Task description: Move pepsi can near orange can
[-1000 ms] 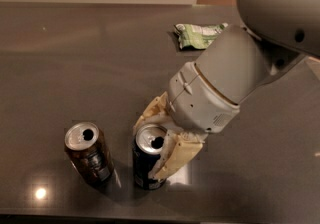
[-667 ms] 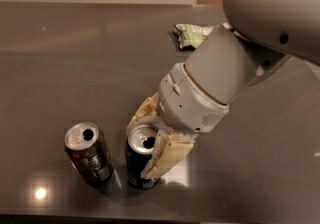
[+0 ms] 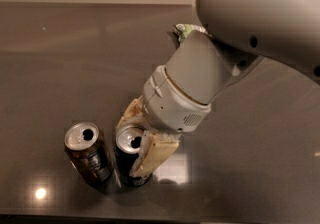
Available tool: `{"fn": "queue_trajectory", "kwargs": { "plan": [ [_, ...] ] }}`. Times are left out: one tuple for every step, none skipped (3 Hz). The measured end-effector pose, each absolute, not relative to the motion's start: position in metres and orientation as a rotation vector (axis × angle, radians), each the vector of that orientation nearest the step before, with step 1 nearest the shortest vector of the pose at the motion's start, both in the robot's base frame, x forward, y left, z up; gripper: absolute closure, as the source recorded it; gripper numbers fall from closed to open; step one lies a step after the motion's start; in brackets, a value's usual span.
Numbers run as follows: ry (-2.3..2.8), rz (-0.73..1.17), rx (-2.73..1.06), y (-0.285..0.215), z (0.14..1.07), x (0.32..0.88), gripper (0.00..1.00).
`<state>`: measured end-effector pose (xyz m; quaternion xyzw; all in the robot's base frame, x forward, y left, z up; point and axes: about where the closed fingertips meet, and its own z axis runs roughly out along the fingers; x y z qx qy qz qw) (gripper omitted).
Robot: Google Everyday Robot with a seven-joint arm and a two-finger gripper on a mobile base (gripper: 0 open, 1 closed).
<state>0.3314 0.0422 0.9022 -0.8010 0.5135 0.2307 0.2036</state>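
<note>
The pepsi can (image 3: 126,165), dark navy with a silver top, stands upright near the front edge of the dark table (image 3: 65,63). My gripper (image 3: 136,140) is opening around the pepsi can, with one cream finger (image 3: 150,155) on its right side and the other behind it at the upper left. The orange can (image 3: 89,154), brownish-orange with a silver top, stands upright just left of the pepsi can, almost touching it. My white arm comes down from the upper right and hides part of the table.
A crumpled green-and-white packet (image 3: 187,30) lies at the back of the table, partly hidden by the arm. The table's front edge (image 3: 150,215) runs just below the two cans. A bright light reflection (image 3: 40,193) shows at the front left.
My gripper has carried the pepsi can to the left, so it now stands right beside the orange can. The orange can has not moved.
</note>
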Motion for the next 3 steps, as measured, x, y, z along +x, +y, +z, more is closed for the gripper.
{"fn": "queue_trajectory", "kwargs": {
  "plan": [
    [1.429, 0.648, -2.260, 0.0478, 0.8964, 0.3330, 0.13],
    [1.427, 0.640, -2.260, 0.0482, 0.8986, 0.3317, 0.00],
    [1.427, 0.640, -2.260, 0.0482, 0.8986, 0.3317, 0.00]
  ]
}}
